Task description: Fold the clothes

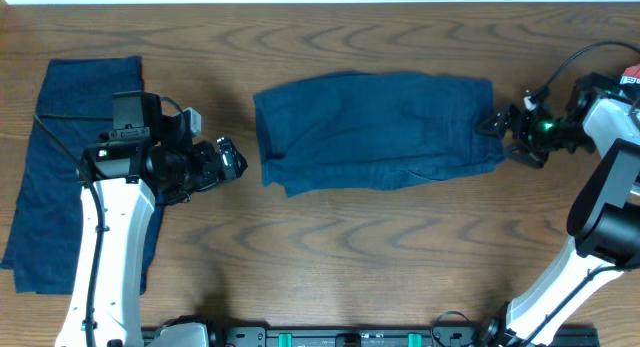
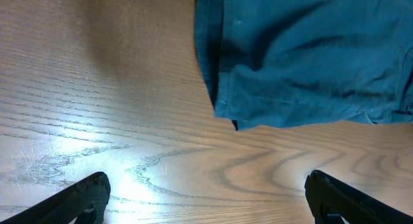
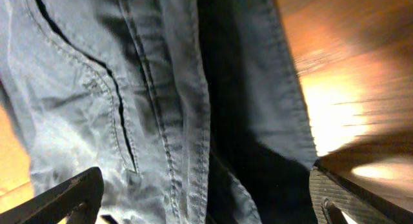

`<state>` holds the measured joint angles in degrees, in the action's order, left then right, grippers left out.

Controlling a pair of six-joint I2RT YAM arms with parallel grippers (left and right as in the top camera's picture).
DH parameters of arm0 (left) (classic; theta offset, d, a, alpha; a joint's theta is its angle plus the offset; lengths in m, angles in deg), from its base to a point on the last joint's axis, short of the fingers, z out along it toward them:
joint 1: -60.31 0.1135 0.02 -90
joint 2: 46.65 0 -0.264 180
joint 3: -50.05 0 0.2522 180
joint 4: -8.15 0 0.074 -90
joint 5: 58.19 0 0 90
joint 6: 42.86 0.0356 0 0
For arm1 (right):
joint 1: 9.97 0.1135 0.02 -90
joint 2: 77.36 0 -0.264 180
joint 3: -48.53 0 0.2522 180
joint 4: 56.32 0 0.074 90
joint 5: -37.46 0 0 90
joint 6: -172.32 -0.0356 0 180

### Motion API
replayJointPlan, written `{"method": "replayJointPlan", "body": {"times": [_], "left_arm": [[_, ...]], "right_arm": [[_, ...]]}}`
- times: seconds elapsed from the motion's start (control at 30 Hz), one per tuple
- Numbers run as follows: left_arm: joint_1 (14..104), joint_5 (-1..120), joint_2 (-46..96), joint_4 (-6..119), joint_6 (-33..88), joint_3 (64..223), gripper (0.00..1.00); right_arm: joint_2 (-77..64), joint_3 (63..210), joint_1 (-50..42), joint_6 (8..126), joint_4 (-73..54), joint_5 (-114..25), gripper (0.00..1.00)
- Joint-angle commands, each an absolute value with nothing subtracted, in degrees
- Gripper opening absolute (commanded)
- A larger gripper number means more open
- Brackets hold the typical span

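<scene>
We see dark blue shorts (image 1: 375, 130) lying mid-surface (image 1: 350, 257), long axis running left to right. Our right hand (image 1: 495, 124), open, is over their right edge; our left hand (image 1: 238, 159), open, is just beside the left edge.

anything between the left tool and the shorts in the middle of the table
Nothing visible does. The left tool, open, faces the left edge of the middle shorts with only bare wooden table between them.
</scene>
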<state>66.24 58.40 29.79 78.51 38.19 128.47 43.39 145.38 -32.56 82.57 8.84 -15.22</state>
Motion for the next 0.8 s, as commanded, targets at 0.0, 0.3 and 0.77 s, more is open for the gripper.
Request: {"method": "replayJointPlan", "body": {"times": [0.0,0.3,0.77], "left_arm": [[66.2,58.1,30.2,78.7,39.0,128.5,0.98],[66.2,58.1,30.2,78.6,39.0,128.5,0.98],[66.2,58.1,30.2,79.4,39.0,128.5,0.98]], "right_arm": [[42.8,150.2,-34.2,84.2,10.3,-17.8,0.99],[42.7,155.9,-32.4,82.7,15.5,-26.9,0.99],[47.8,155.5,-32.3,82.9,15.1,-26.7,0.99]]}}
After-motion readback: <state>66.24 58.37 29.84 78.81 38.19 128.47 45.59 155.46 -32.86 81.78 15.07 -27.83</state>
